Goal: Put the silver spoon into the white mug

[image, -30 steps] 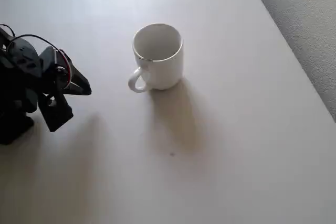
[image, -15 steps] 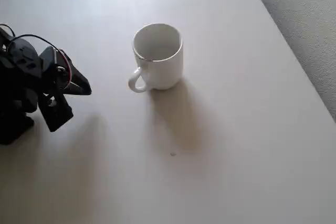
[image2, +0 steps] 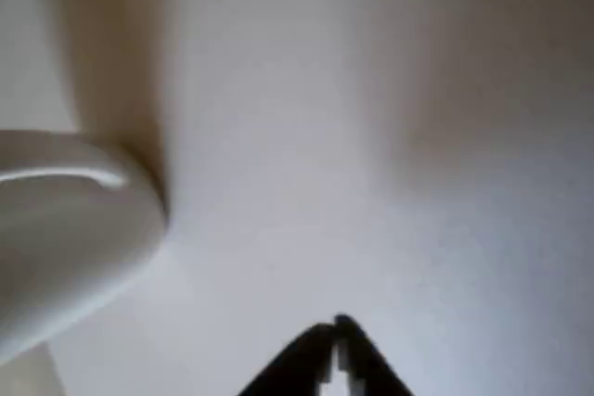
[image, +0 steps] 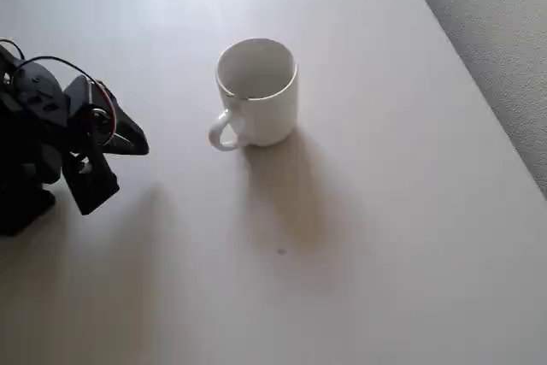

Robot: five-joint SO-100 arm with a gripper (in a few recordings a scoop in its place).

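Right of end effector (image: 141, 144): white mug (image: 259, 94), apart.

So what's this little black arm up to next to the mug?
Right now it handles nothing. The black arm sits at the left edge of the table in the overhead view, its gripper shut and empty, pointing toward the white mug but apart from it. The mug stands upright with its handle toward the arm. A thin dark sliver shows inside the rim, possibly the spoon, too small to tell.
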